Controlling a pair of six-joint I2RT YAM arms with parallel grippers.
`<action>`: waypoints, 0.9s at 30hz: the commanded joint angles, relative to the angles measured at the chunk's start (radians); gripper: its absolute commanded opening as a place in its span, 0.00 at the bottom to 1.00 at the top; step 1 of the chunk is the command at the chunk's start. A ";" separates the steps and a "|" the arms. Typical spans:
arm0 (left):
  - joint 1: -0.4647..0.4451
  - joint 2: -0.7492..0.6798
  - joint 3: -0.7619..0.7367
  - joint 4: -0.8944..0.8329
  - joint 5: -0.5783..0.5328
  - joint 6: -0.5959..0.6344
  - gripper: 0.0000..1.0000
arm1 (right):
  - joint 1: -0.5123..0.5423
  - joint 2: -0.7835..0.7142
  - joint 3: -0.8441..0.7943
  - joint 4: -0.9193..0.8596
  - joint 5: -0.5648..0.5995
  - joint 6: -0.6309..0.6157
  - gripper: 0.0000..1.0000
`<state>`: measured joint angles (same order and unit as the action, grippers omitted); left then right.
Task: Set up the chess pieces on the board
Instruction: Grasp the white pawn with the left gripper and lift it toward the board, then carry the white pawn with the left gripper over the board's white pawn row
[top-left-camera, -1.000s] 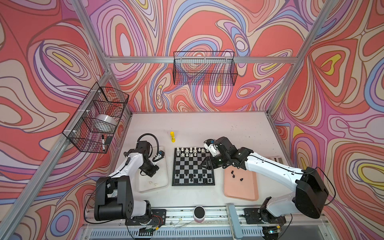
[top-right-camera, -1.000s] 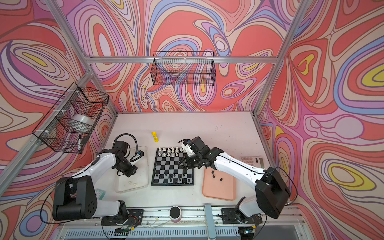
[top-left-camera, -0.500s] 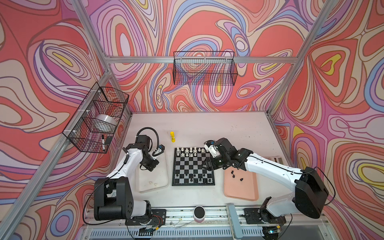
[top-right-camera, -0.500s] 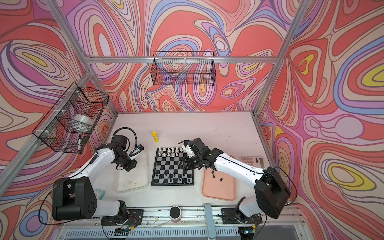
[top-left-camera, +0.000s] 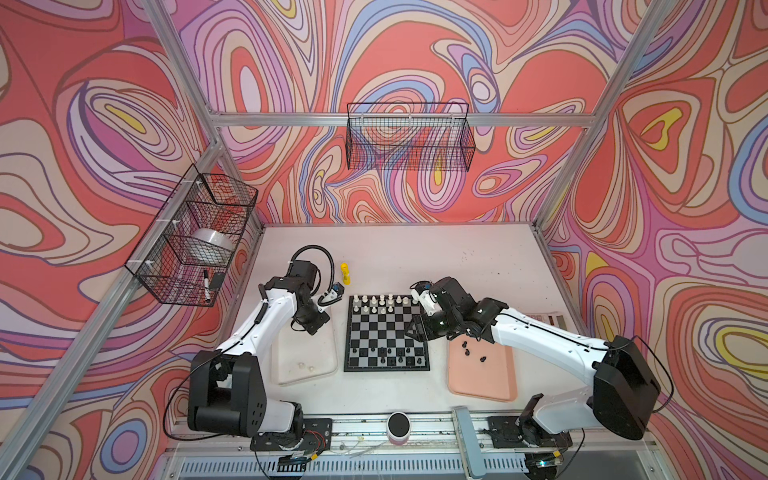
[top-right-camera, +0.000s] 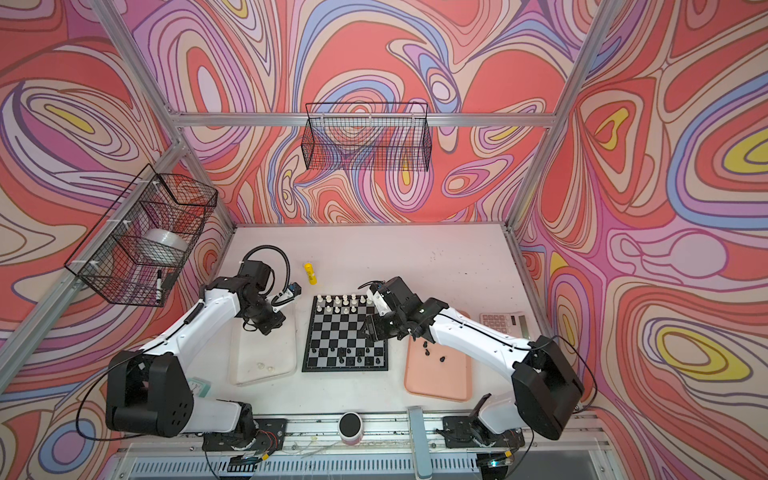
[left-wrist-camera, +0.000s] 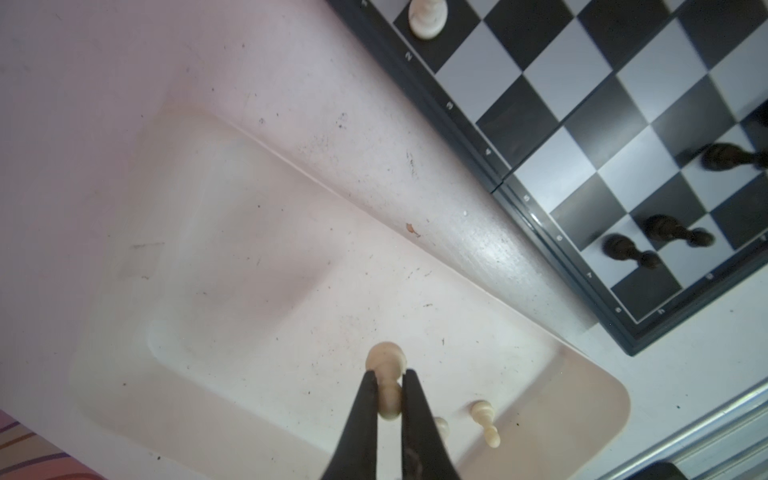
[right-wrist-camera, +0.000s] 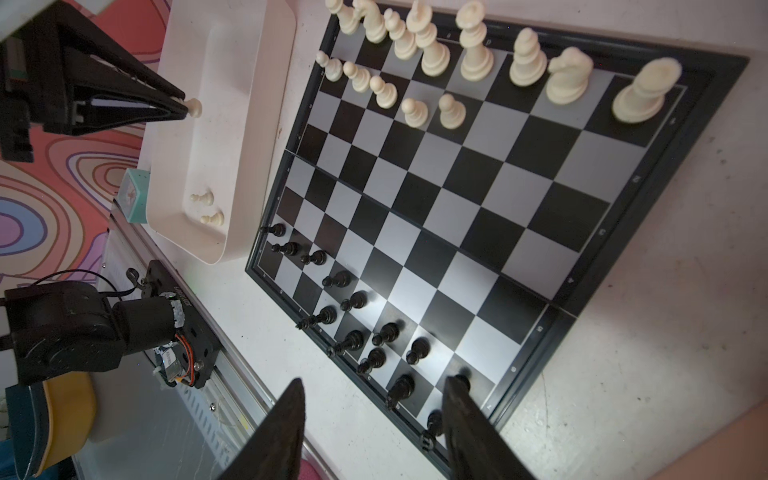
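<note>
The cream pawn (left-wrist-camera: 384, 356) is sitting pinched by its stem in your left gripper (left-wrist-camera: 389, 376). The fingers are clenching on it over the far half of the clear whitish tray (top-left-camera: 291, 345). Two more cream pawns (top-left-camera: 305, 365) are lying by that tray's near edge.

The board (top-left-camera: 374, 328) is lying mid-bench, between the clear tray on its left and the pink tray (top-left-camera: 482, 382) on its right. The cream pieces (top-left-camera: 378, 300) are standing along its far edge, a full back row with five pawns in front. The black pieces (top-left-camera: 390, 359) are crowding its near edge. Three black pieces (top-left-camera: 467, 352) are lying at the pink tray's far end.

Your right gripper (right-wrist-camera: 376, 382) is hovering over the board's right edge, jaws spread and gripping nothing.

A yellow glue stick (top-left-camera: 345, 273) is standing on the bench beyond the board's far left corner.
</note>
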<state>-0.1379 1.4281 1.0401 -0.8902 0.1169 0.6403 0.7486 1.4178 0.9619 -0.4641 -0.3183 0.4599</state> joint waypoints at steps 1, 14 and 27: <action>-0.052 0.038 0.068 -0.044 -0.013 -0.023 0.12 | 0.008 -0.035 -0.026 -0.007 0.021 0.021 0.54; -0.342 0.318 0.450 -0.073 0.014 -0.100 0.12 | 0.008 -0.171 -0.088 -0.061 0.066 0.064 0.54; -0.493 0.505 0.603 -0.036 0.018 -0.120 0.12 | 0.006 -0.280 -0.107 -0.161 0.108 0.079 0.55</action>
<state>-0.6300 1.9179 1.6276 -0.9199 0.1230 0.5396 0.7494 1.1660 0.8673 -0.5865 -0.2405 0.5297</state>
